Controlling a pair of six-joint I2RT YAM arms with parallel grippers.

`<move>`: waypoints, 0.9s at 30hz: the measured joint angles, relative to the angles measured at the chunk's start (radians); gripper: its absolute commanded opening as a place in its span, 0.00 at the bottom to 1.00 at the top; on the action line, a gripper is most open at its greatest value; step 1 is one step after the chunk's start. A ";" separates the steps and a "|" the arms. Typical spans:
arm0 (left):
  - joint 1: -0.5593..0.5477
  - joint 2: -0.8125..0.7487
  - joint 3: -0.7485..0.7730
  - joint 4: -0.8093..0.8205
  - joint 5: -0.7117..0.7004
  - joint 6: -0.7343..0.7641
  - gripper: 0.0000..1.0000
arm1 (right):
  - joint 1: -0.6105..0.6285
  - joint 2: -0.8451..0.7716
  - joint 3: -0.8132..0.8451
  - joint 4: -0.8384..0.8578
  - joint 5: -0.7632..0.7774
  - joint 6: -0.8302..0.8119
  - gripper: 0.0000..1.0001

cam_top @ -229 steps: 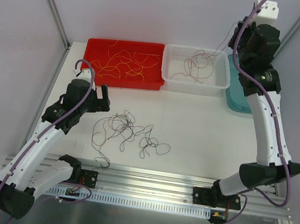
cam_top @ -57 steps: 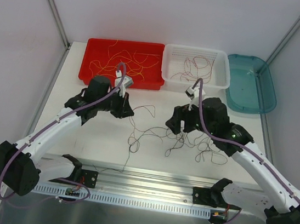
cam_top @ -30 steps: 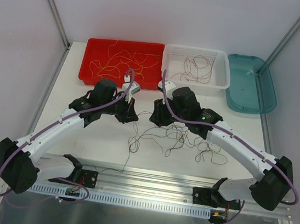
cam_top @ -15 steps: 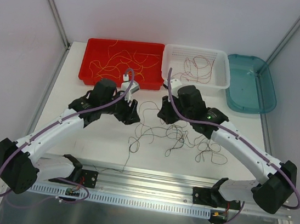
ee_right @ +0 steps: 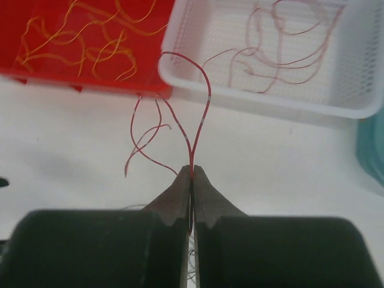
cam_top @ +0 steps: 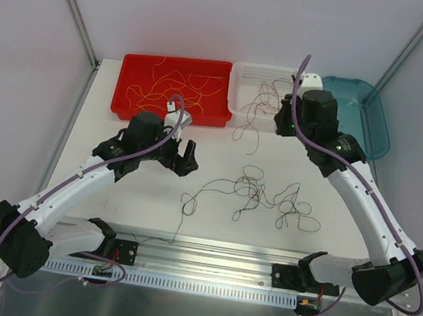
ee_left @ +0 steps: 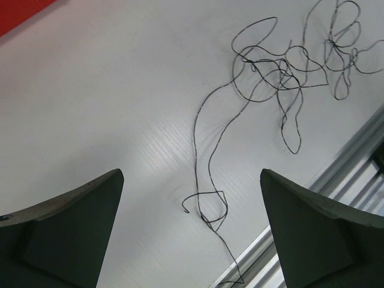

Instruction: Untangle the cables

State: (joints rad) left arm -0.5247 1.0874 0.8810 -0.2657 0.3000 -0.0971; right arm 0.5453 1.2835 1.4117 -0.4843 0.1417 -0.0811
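I had the right jaws pinched shut on one dark red wire (ee_right: 209,96), held above the surface (ee_left: 90,90) just short of the white basket (ee_right: 258,99) at the far edge. The strand looped up across the basket's near rim, and its loose ends trailed down toward the surface. Other dark red wires (ee_right: 282,66) lay inside that basket, and the yellow-orange wires (ee_right: 108,48) sat in the red tray (ee_right: 60,78) to its left. I judged the step in hand to be carrying this freed red strand to its basket.

The left jaws stood wide apart, holding nothing, over bare surface to the left of the black cables (cam_top: 257,195). Those sprawled in a loose tangle across the middle of the surface, with one long tail running toward the near edge.

Next, I reckoned the right arm had to go farther over the basket, so the trailing ends cleared the rim before I let go. Otherwise the wire could slide back out. After that the black tangle awaited, probably with the left jaws pinning one end.
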 measured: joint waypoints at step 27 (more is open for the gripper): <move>0.000 0.114 -0.007 -0.043 -0.253 -0.009 0.99 | -0.317 0.813 0.492 0.330 0.039 -0.029 0.78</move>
State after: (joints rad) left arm -0.5243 1.2018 0.8738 -0.3092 0.0467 -0.1062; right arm 0.2287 2.0964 1.9038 -0.1547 0.1806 -0.1097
